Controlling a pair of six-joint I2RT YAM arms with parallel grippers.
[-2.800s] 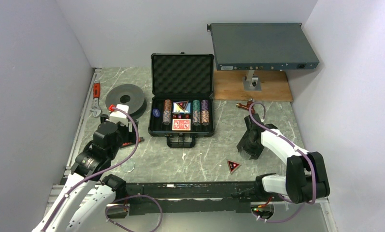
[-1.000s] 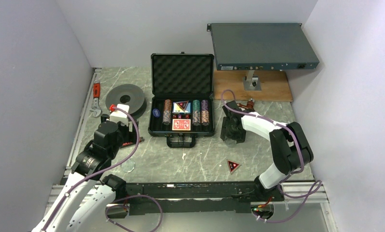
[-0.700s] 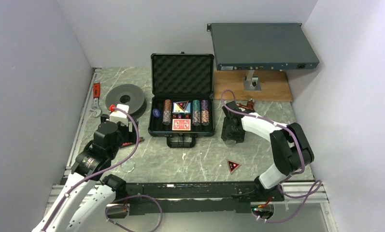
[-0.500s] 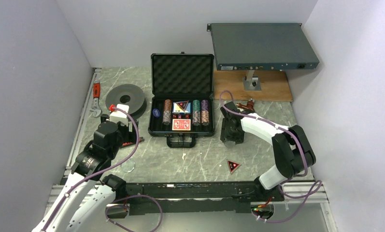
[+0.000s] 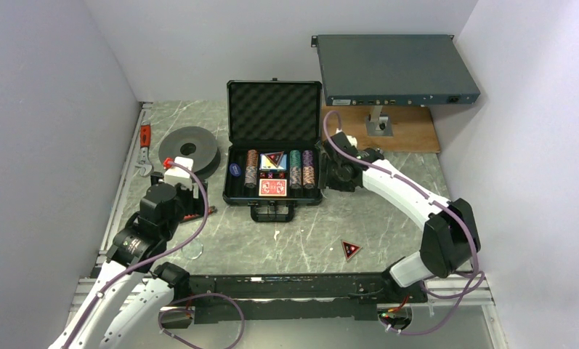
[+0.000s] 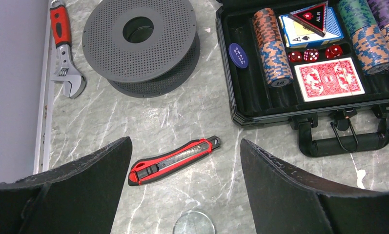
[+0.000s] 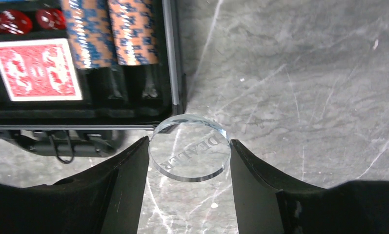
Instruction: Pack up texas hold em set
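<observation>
From above, the open black foam-lidded case [image 5: 274, 113] sits mid-table, with the right gripper [image 5: 337, 177] just beside its right wall. In the left wrist view, the left gripper [image 6: 185, 144] gapes empty over a red knife [image 6: 174, 159] near the case. In the right wrist view, the fingers pinch a clear round disc [image 7: 190, 155] engraved DEALER, beside the case's near right corner.

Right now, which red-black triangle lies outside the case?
The red-black triangular marker on the grey marble table; the other tops the blue card deck inside.
</observation>
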